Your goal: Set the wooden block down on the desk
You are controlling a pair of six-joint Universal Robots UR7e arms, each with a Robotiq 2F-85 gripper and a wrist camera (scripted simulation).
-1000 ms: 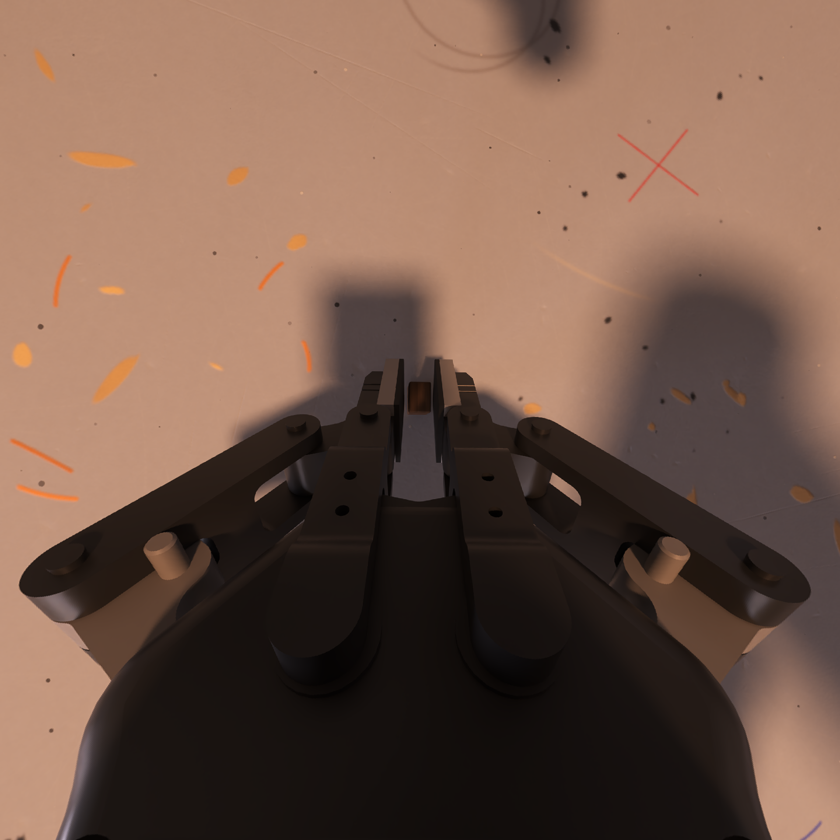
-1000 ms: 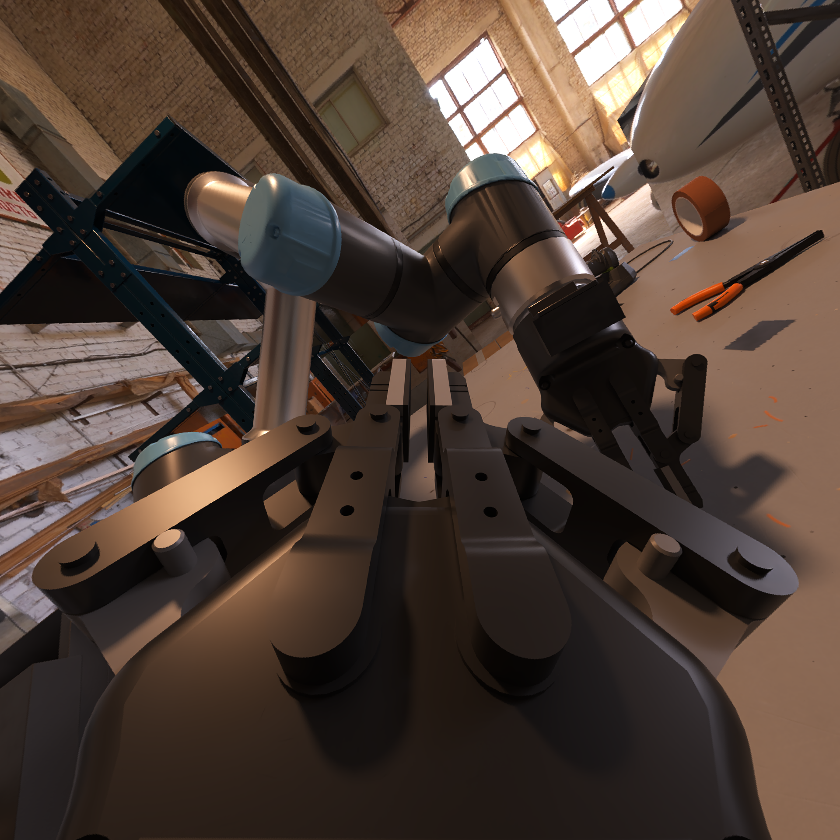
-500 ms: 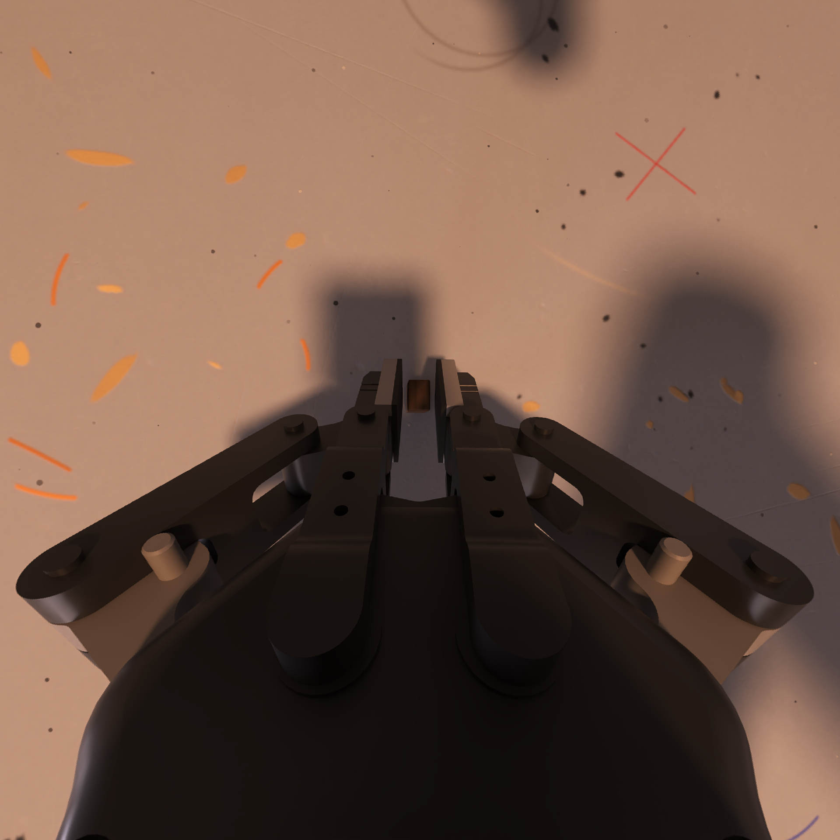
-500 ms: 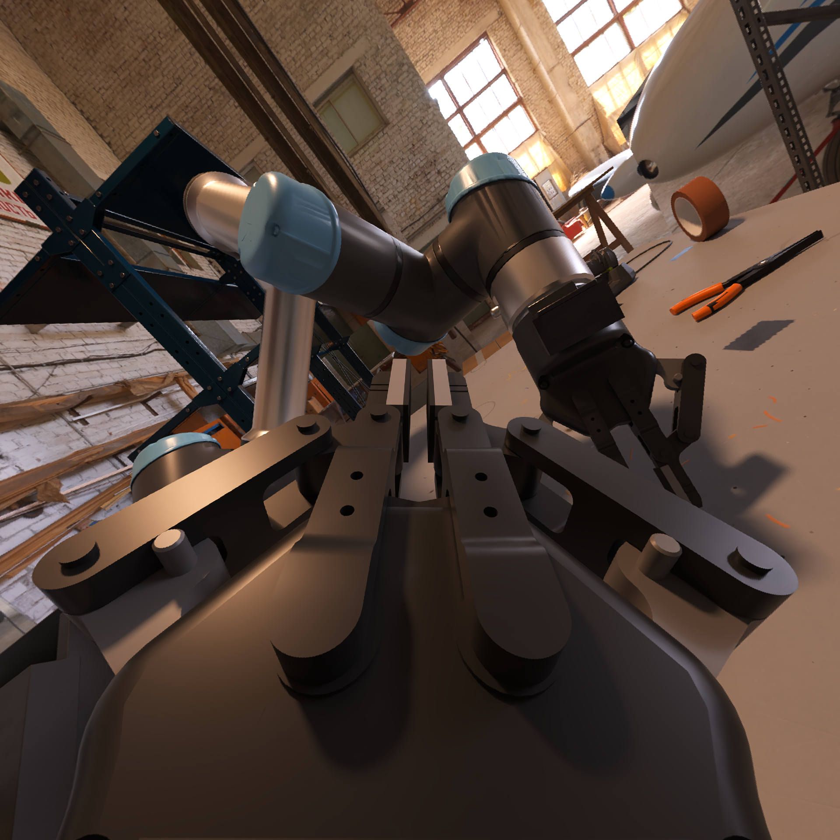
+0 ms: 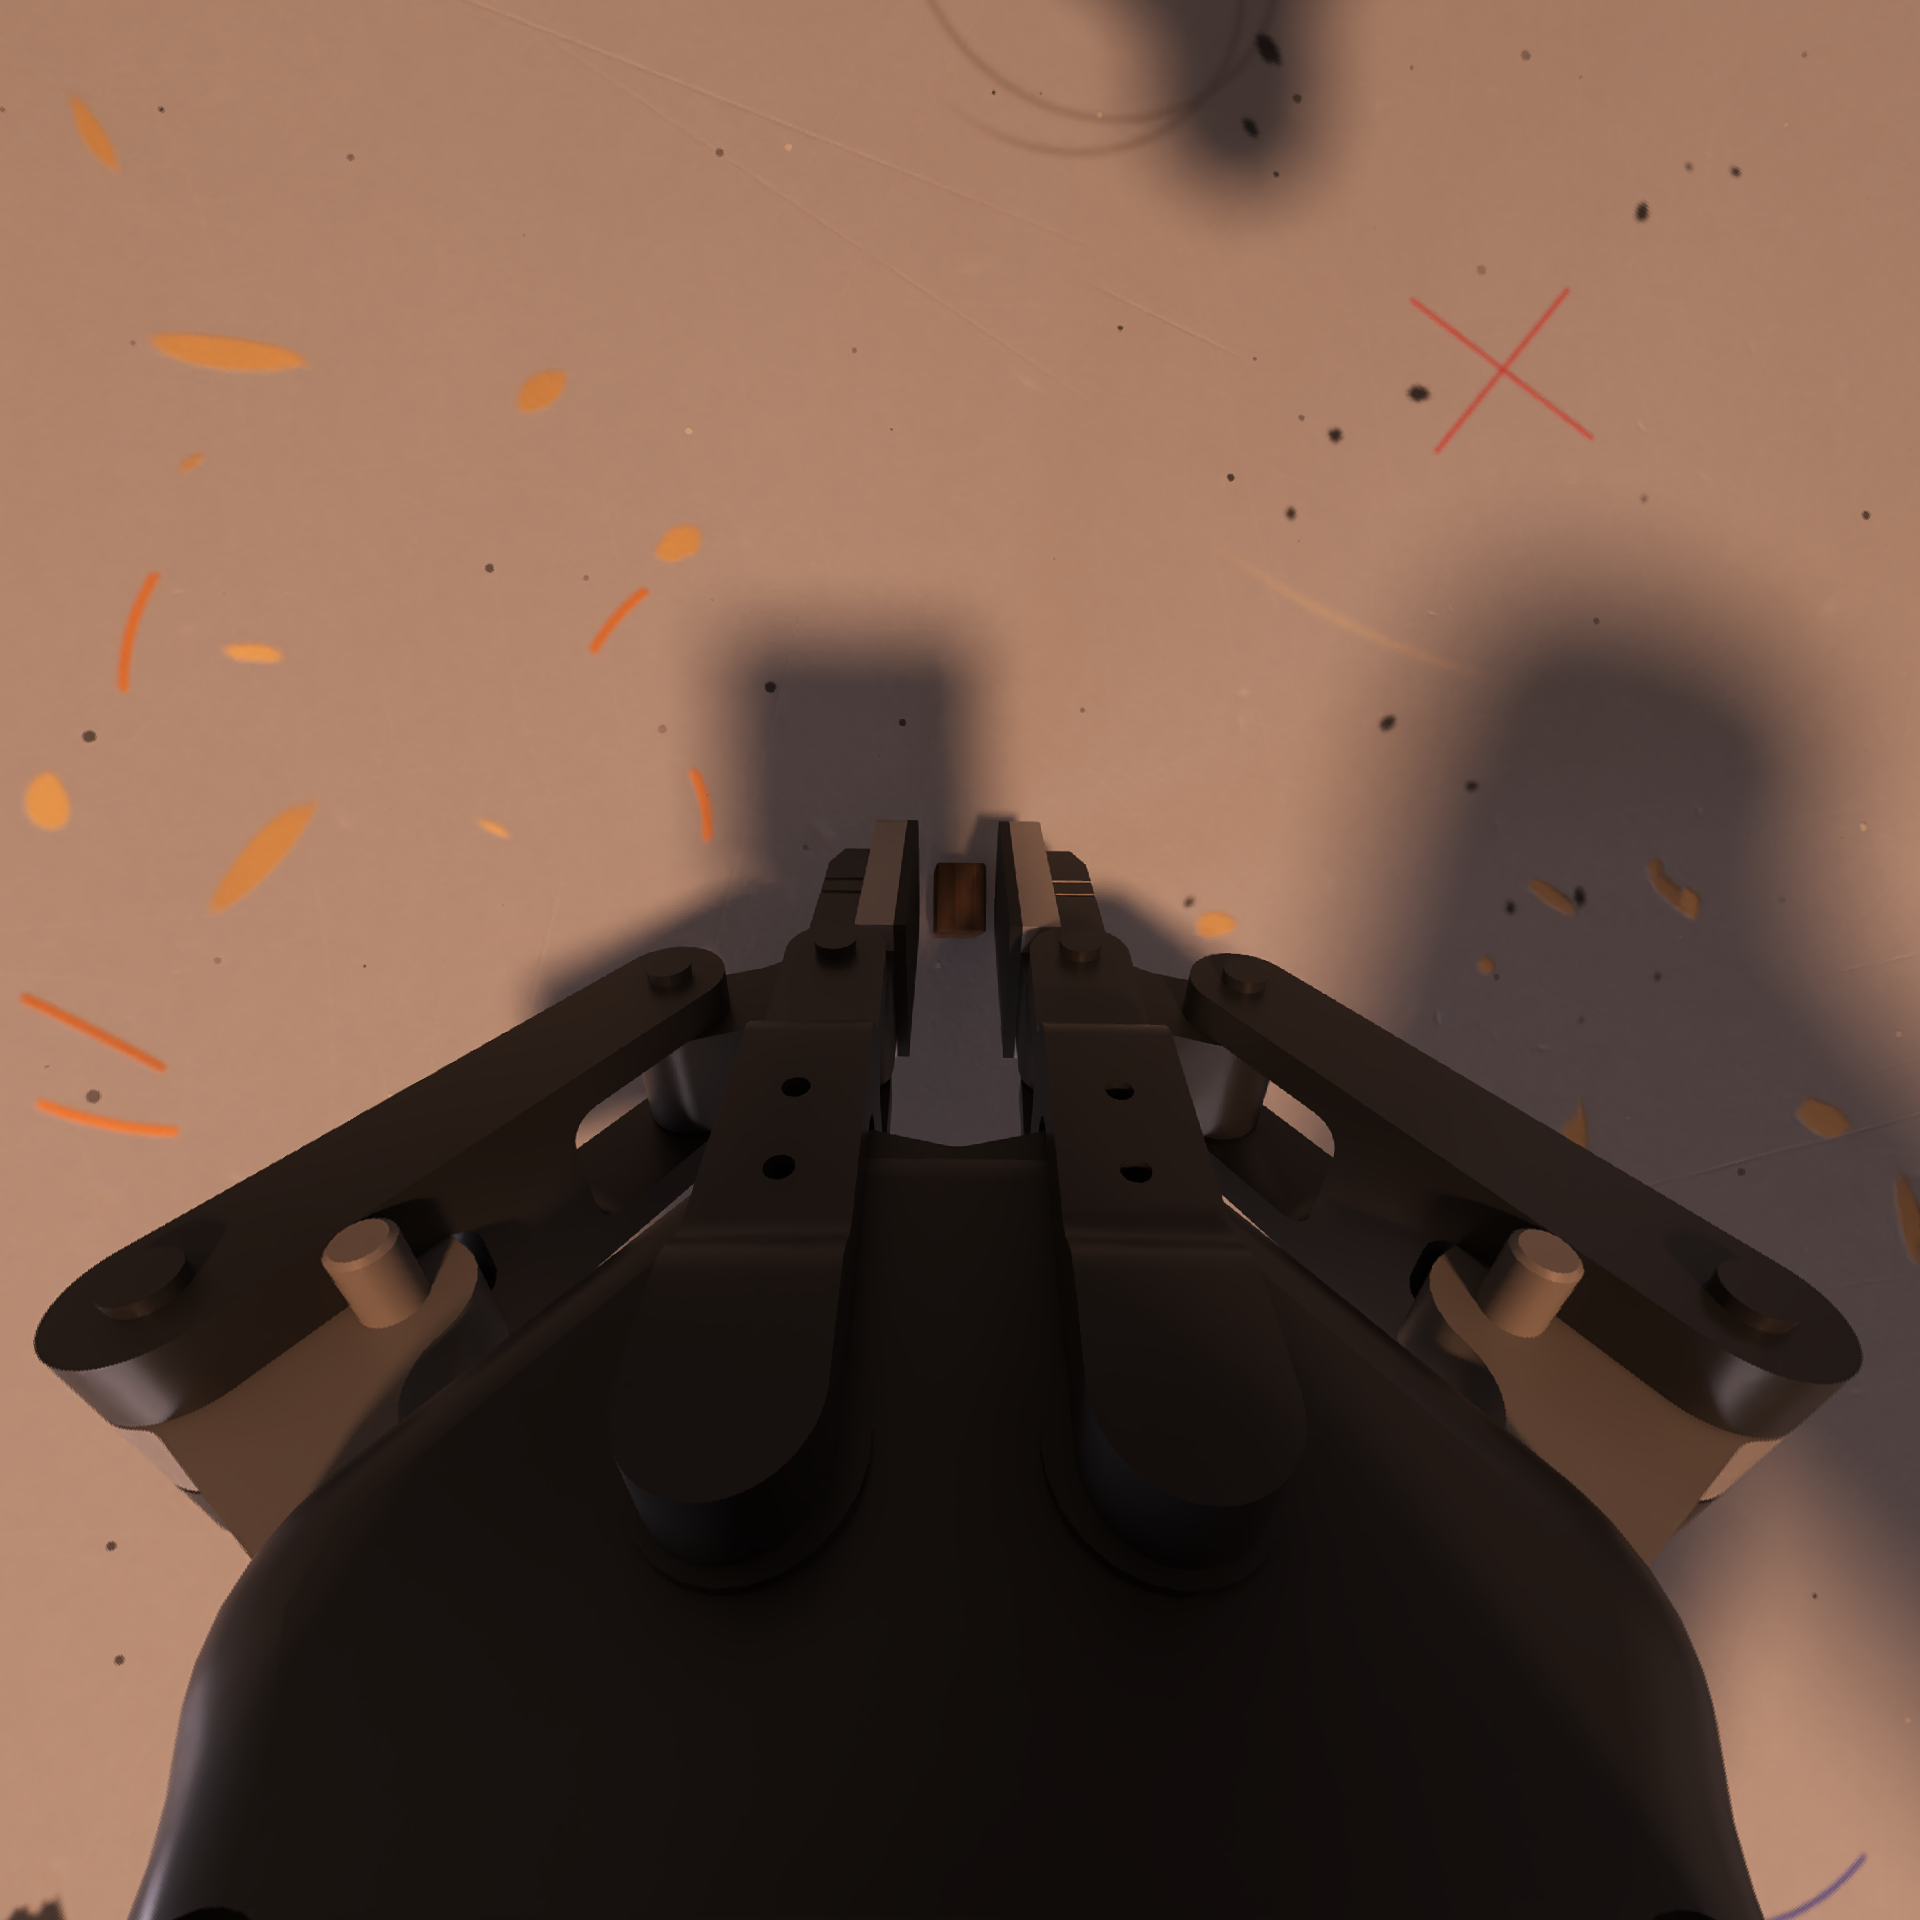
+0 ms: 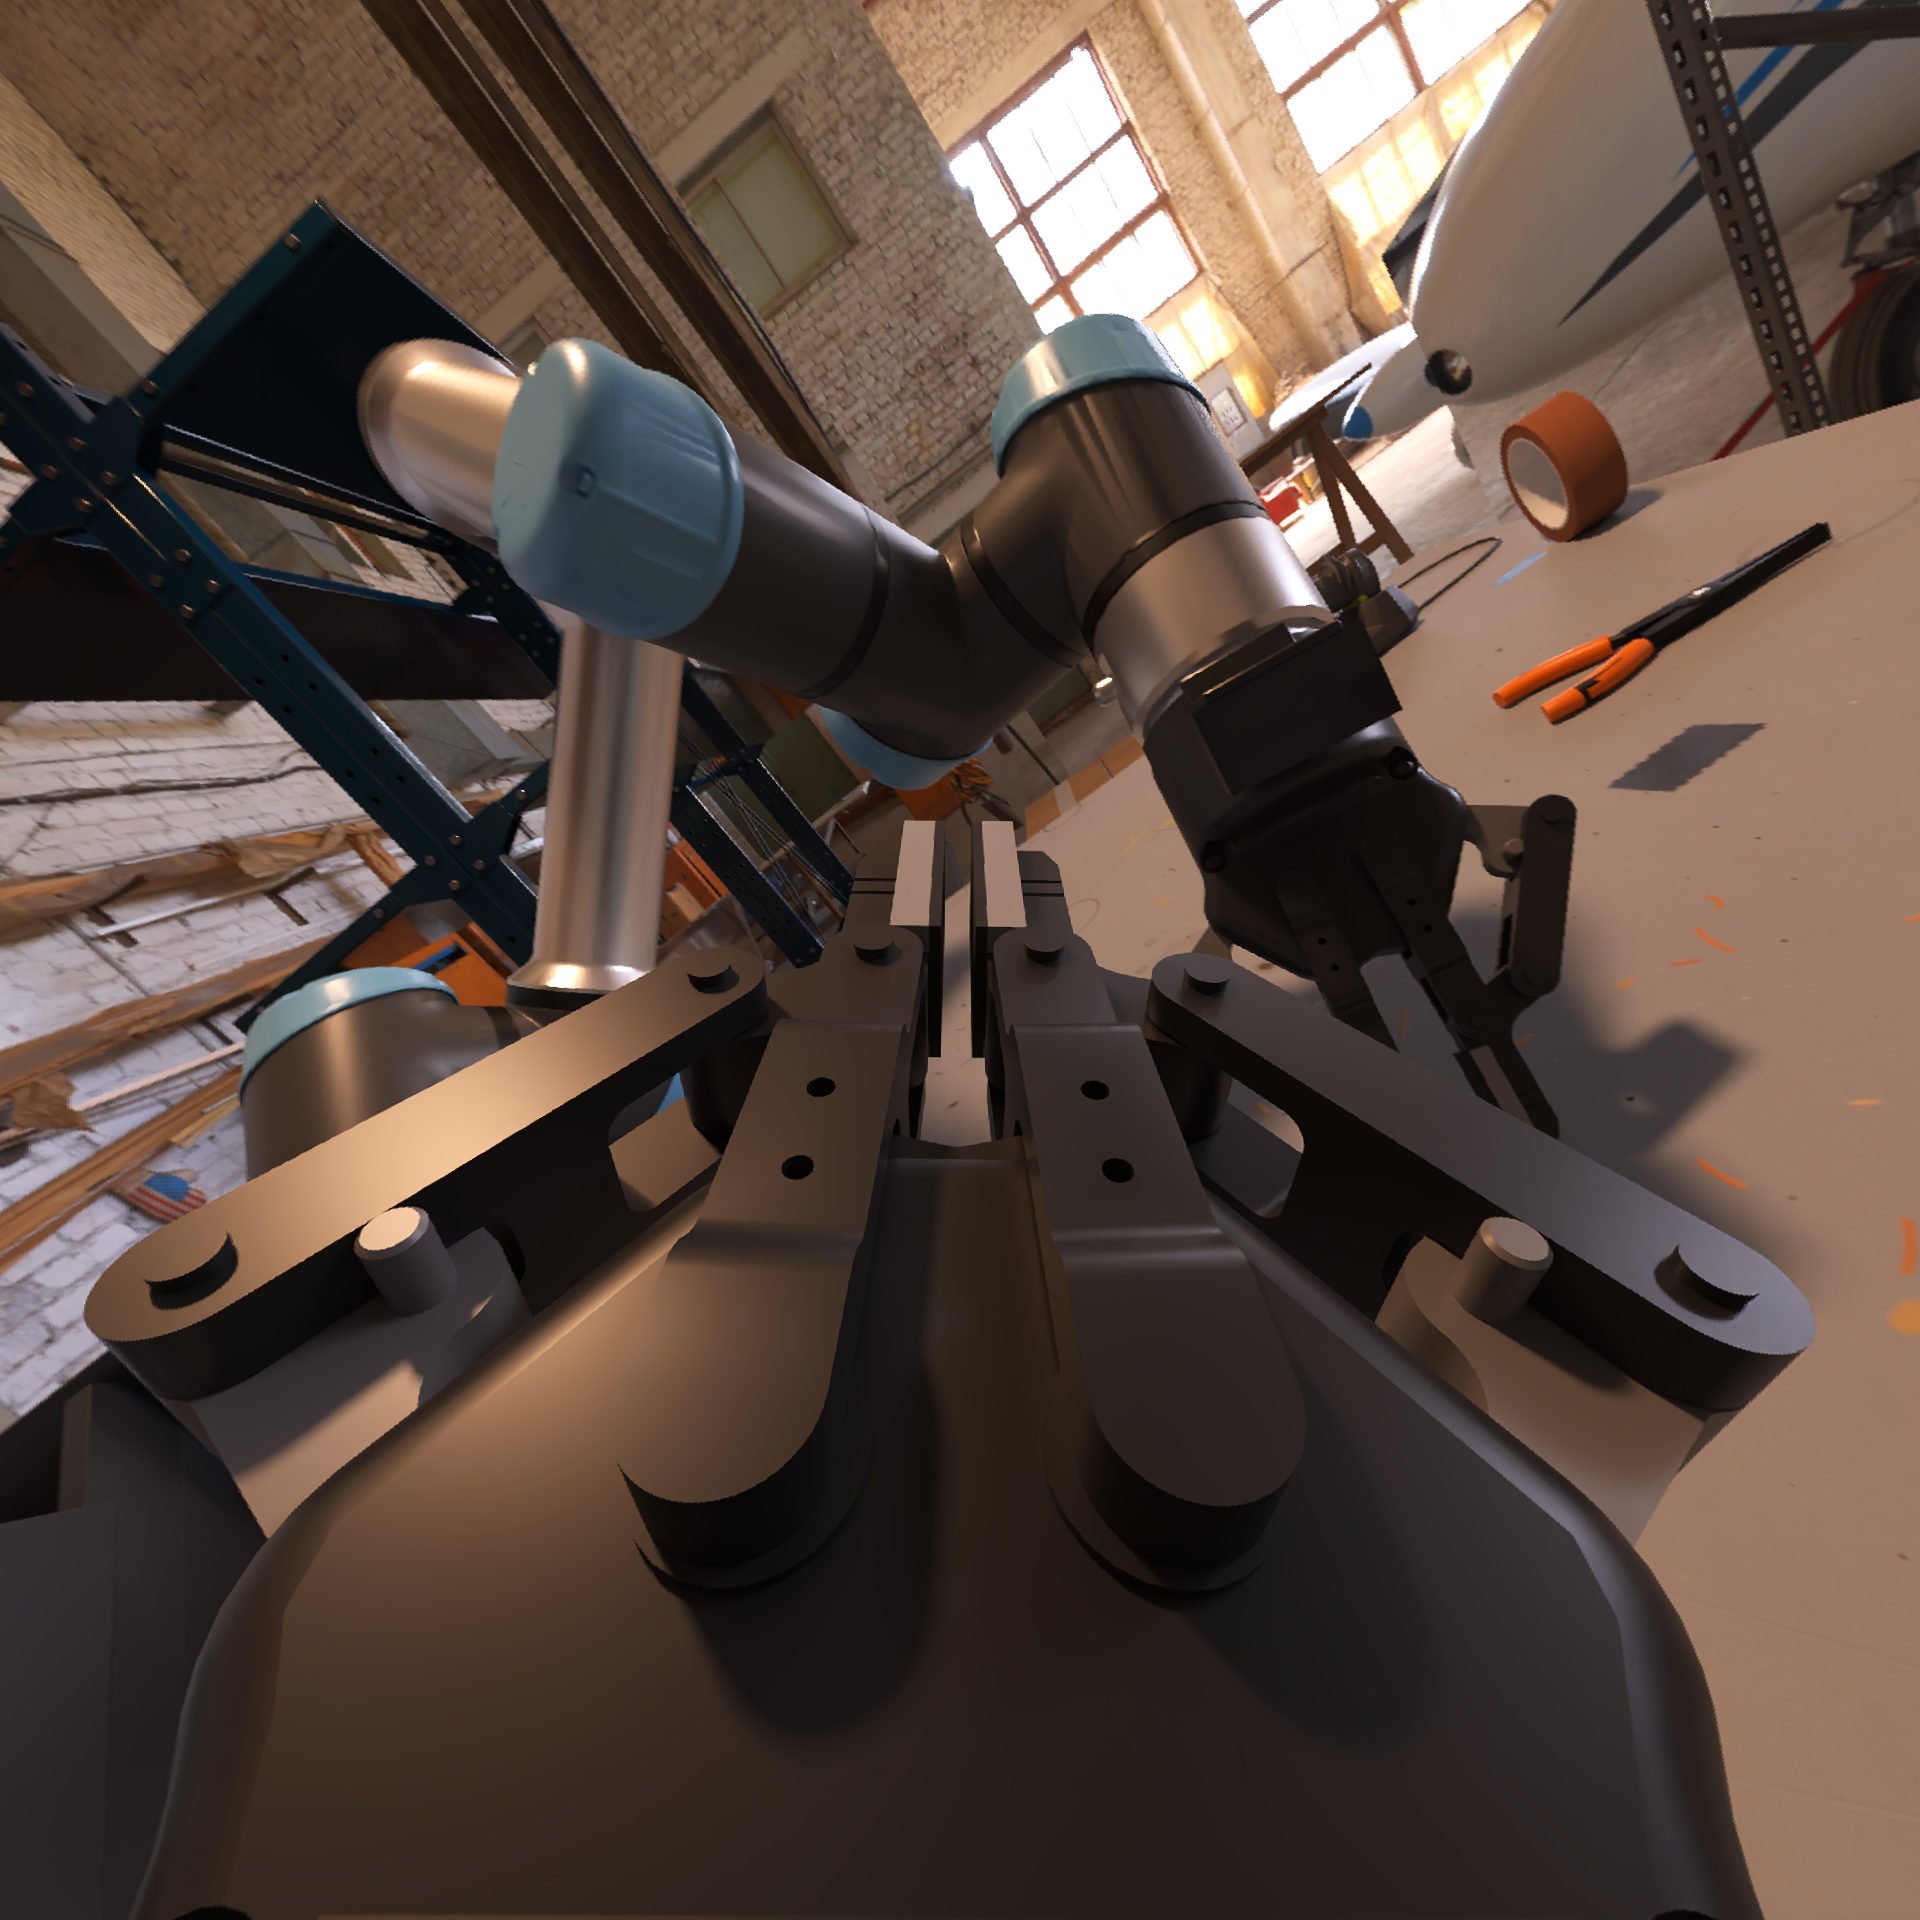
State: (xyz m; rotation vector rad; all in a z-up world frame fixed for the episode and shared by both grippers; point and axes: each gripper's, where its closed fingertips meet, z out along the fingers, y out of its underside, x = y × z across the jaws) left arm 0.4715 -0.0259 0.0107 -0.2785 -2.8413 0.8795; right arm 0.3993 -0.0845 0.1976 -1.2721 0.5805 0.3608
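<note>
A small brown wooden block (image 5: 959, 899) sits between the fingertips of my left gripper (image 5: 958, 831), which points straight down at the tan desk (image 5: 1039, 416). The jaws stand a little wider than the block, with a thin dark gap on each side. Whether the block rests on the desk is hidden by the fingers. My right gripper (image 6: 958, 862) is shut to a narrow slit with nothing in it and hangs low over the desk. It looks across at the left gripper (image 6: 1496, 1091), whose fingertips are close to the desk surface.
A red cross mark (image 5: 1501, 369) and orange flecks are on the desk. An orange tape roll (image 6: 1564, 468), orange-handled pliers (image 6: 1662, 634) and a dark patch (image 6: 1688, 756) lie far right. The left arm (image 6: 831, 623) spans the middle.
The left gripper's jaws have spread slightly. The block has shifted a little with the desk relative to the fingertips. The right gripper has moved a little.
</note>
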